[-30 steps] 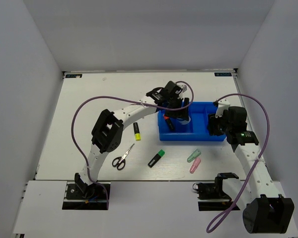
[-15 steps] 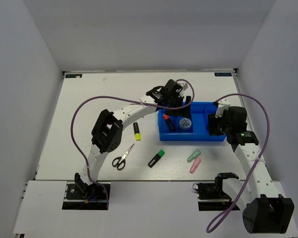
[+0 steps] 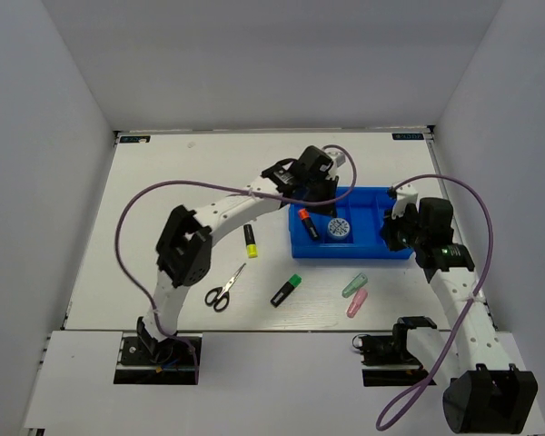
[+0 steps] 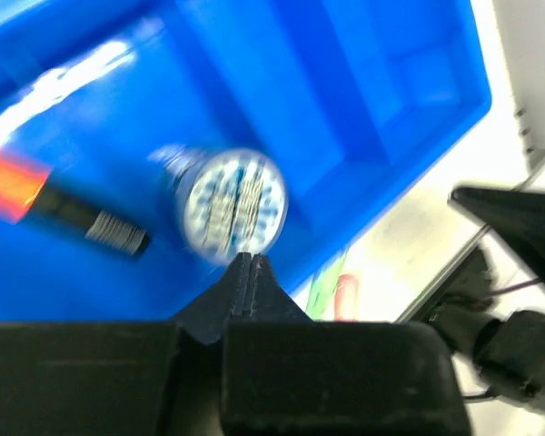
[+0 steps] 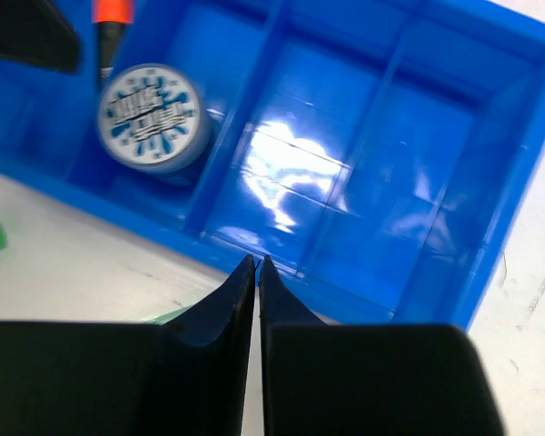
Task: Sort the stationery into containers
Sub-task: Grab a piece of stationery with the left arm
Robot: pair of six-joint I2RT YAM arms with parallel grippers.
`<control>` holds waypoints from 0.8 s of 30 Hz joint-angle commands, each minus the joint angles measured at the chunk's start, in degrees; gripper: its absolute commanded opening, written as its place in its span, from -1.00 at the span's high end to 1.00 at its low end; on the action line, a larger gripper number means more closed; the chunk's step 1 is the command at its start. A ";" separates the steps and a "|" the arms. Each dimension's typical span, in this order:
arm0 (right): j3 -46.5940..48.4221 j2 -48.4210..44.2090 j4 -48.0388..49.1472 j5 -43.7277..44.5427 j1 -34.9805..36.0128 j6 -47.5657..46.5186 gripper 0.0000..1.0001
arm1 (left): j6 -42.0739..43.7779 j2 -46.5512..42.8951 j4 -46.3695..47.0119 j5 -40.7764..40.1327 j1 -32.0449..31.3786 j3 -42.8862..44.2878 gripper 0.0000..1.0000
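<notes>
We note the round disc [image 3: 337,228] and the orange-ended marker [image 3: 306,221] lying in the left part of the blue bin [image 3: 368,221]. Both pincers are pressed together and empty, the left pincer [image 4: 252,260] over the bin's left end and the right pincer [image 5: 256,263] at its right end. On the tabletop [image 3: 163,209], left of and nearer than the bin, lie the scissors [image 3: 223,289], yellow marker [image 3: 251,241], green marker [image 3: 286,290] and pink and green pieces [image 3: 355,295].

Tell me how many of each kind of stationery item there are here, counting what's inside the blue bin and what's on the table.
Markers: 3 (orange-ended marker in the blue bin, yellow-ended marker, green-ended marker)
Scissors: 1
Round disc, in the bin: 1
Small pieces: 2 (green piece, pink piece)
Total: 7
</notes>
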 commanded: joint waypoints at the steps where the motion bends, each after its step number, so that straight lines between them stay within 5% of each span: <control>1: -1.73 -2.84 1.02 -7.26 -0.11 -2.08 0.89 | 4.78 -17.58 -3.74 -11.46 -1.89 -6.99 1.00; 4: -0.95 -2.06 0.67 -7.53 -0.11 -1.99 0.81 | 4.00 -28.98 -7.78 -26.54 -1.11 -23.03 0.15; 7: -0.42 -0.21 0.23 -6.65 -0.19 -1.99 0.64 | -0.74 -39.88 -8.76 -28.84 5.12 -36.40 -0.15; 10: -0.15 1.37 -0.21 -7.87 -0.02 -1.90 0.43 | -3.83 -43.34 -4.05 -22.62 13.12 -47.14 -0.15; 15: 0.55 2.87 -2.40 -13.41 0.15 -4.27 -0.10 | -4.09 -37.57 0.02 -19.34 15.77 -49.05 -0.09; 24: 0.73 3.48 -4.08 -15.88 -0.02 -5.95 -0.10 | -5.32 -24.37 3.01 -16.44 15.51 -43.15 -0.11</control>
